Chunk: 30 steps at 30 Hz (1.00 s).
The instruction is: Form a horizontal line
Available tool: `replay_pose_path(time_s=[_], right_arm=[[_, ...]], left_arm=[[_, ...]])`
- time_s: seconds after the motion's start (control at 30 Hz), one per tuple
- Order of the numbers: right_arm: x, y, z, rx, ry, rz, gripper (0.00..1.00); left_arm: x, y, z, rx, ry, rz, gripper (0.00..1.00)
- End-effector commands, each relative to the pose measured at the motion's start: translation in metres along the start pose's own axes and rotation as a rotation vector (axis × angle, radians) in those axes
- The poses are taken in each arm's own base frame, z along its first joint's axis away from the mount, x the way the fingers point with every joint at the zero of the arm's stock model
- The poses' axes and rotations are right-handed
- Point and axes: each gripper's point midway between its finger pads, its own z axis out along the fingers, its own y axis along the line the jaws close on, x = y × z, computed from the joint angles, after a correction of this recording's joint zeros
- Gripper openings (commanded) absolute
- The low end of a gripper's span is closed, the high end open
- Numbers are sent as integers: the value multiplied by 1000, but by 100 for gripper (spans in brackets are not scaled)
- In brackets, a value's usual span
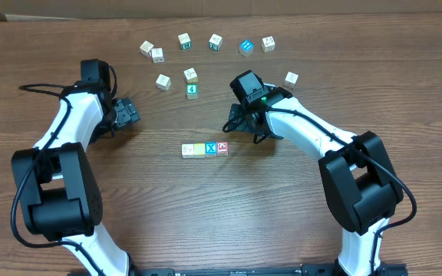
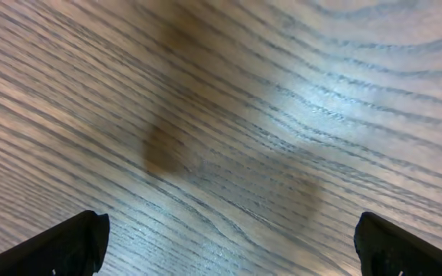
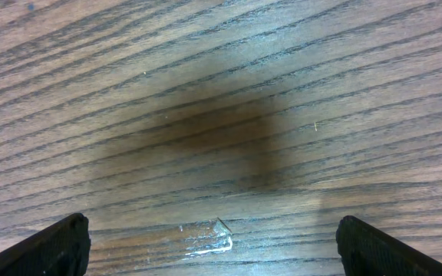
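Well in from the left edge of the brown wood-grain tabletop (image 1: 282, 222), the left end effector (image 1: 126, 113) hangs released, its black fingertips (image 2: 67, 245) set wide with only bare wood between them. There is open room to its right before the horizontal line (image 1: 205, 149), which lies near the middle of the tabletop: a small white lettered cube (image 1: 187, 150), a pale yellow cube (image 1: 199, 149), a blue cube with a white X (image 1: 211, 149) and a red-faced cube (image 1: 222, 148), touching side by side. Behind the row stands a green-faced cube (image 1: 192, 90), and farther back loose pale cubes (image 1: 157, 54) and one bright blue cube (image 1: 246, 47) are scattered toward the far edge. Near the red-faced cube's upper right, apart from it, the right end effector (image 1: 245, 129) is likewise released and grasping nothing; its wrist view shows bare grain and a pale scuff (image 3: 206, 239) between the spread fingers. A lone pale cube (image 1: 291, 79) sits beyond it. The near half of the tabletop, between the two arms, carries nothing else.
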Motion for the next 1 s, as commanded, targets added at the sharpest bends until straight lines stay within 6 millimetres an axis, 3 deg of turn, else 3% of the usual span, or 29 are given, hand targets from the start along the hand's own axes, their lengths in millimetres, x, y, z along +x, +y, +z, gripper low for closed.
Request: replay_pose_path(time_s=[0.0,0.3,0.57,0.67,0.97], right_arm=[[-1,-1,-3,-2,-8,-4,100],[-1,-1,-3,-2,-8,-4,100],[-1,-1,-3,-2,-8,-4,100],[-1,-1,-3,-2,-8,-4,100],[-1,-1,-3,-2,-8,-4,100]], left_arm=[[-11,-1,-25,16,-69,20,99],[-23,-2,-58,51,-149,10,99],[-20,-20,-83,91,-200,49,99],[-9,-27,-88,103,-204,76,99],[52,-49,-92,130,-164,207,100]])
